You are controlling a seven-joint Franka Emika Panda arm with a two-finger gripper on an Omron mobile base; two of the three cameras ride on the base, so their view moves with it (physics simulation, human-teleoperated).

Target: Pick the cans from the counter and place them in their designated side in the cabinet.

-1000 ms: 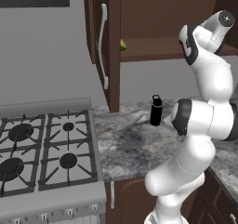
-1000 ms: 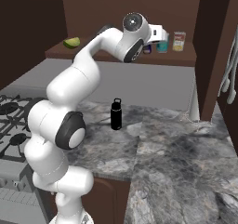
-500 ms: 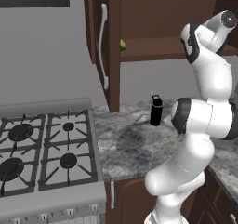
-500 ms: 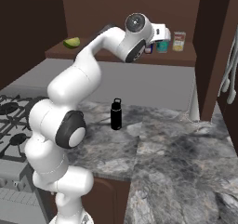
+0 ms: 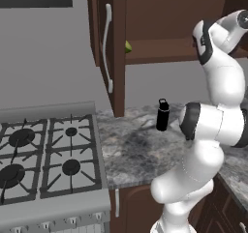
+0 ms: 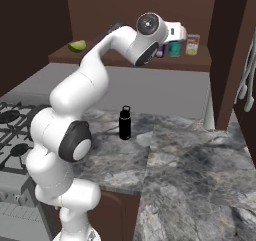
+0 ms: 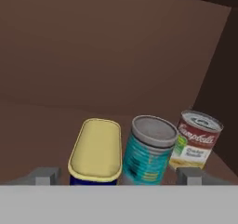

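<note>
Little has shifted since the earlier frames: the two-finger claw (image 7: 119, 176) stays at the dark brown wall cabinet (image 6: 130, 60) shelf, fingers apart, clamping nothing. Three cans stand there, the teal cylinder (image 7: 148, 155) between the yellow-topped dark blue one (image 7: 96, 151) and a red-labelled pale can (image 7: 195, 139). Placement looks done; only withdrawal remains.

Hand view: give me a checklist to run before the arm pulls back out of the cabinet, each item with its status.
1. Teal can upright on the cabinet shelf: ok.
2. Yellow-topped dark blue can on the shelf beside the teal can: ok.
3. Gripper open, fingers spread to either side of the two cans: ok.
4. Fingers clear of both cans: cannot tell, the tips sit at the frame's bottom edge.
5. Red-and-yellow labelled can standing beside the teal can: ok.
6. Counter free of cans, black bottle remaining: ok.
</note>
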